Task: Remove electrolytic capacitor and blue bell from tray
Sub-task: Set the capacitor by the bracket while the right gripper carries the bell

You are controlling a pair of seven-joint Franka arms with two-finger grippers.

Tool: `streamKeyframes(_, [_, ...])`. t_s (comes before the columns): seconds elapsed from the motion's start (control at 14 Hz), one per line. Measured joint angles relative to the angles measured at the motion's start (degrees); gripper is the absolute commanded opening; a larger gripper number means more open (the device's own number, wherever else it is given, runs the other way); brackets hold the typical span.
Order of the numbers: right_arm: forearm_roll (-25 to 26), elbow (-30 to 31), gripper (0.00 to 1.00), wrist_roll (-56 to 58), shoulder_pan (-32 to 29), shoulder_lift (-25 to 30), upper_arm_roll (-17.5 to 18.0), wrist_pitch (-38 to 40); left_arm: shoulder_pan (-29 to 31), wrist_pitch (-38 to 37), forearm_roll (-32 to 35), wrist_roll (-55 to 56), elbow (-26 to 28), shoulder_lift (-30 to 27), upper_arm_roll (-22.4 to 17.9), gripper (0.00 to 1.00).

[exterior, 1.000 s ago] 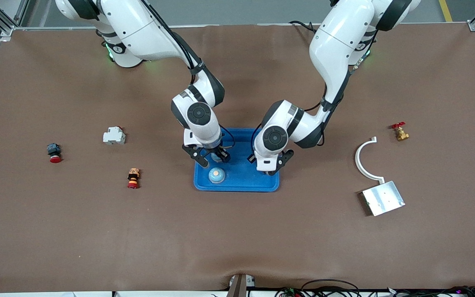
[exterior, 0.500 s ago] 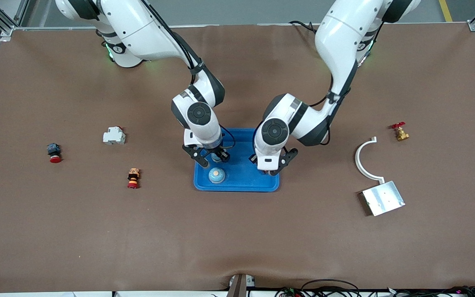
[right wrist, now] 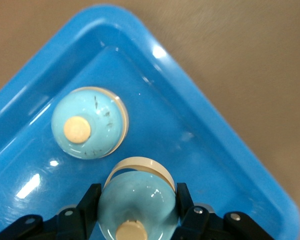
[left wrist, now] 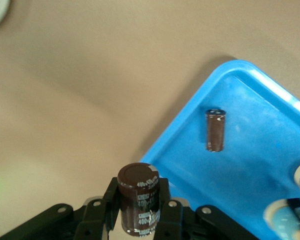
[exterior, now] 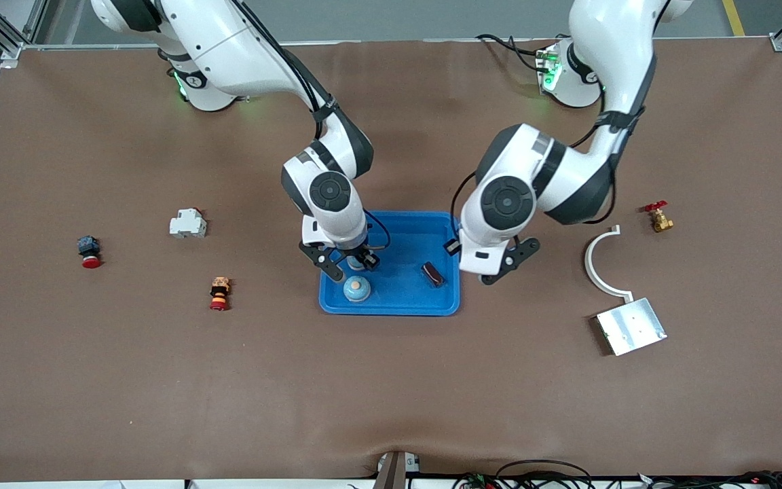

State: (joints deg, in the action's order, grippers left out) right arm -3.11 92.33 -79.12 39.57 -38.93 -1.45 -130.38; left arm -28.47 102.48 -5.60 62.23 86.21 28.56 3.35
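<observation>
Near the table's edge at the right arm's end sits a small black and red button (exterior: 89, 252). A white block (exterior: 188, 223) comes next, and an orange and red button (exterior: 219, 293) stands nearer to the front camera.

In the middle of the table lies a blue tray (exterior: 391, 309). The right gripper (exterior: 354, 261) hangs over the tray's end toward the right arm. Its fingers are squeezed on the held bell (right wrist: 137, 196). The resting bell (exterior: 357, 290) sits in the tray's corner just under it.

The lying capacitor (exterior: 432, 274) rests in the tray, close to the edge at the left arm's end.

The left gripper (exterior: 499, 268) is up over the table, just beside that same tray edge. It is clamped on the held capacitor (left wrist: 139, 200), which lies level between the fingers.

Toward the left arm's end lie a white curved piece (exterior: 601, 261), a shiny metal plate (exterior: 630, 326) and a little brass valve (exterior: 659, 217) with a red handle.
</observation>
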Motion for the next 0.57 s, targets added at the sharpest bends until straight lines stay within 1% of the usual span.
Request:
streamKeyframes(0.21, [0.0, -3.4, 0.00, 6.8, -3.3, 3.1, -0.4, 10.3, 3.4, -1.7, 0.0, -7.3, 3.6, -5.2, -0.1, 0.00])
streamKeyframes(0.43, [0.0, -3.5, 0.00, 16.8, -8.9, 8.5, -0.5, 19.4, 8.1, -2.0, 0.6, -16.7, 10.9, -12.5, -0.1, 0.00])
streamKeyframes(0.57, [0.0, -3.3, 0.00, 21.9, -12.5, 11.5, -0.5, 22.9, 12.3, -1.9, 1.2, -24.0, 15.7, -17.0, -0.2, 0.00])
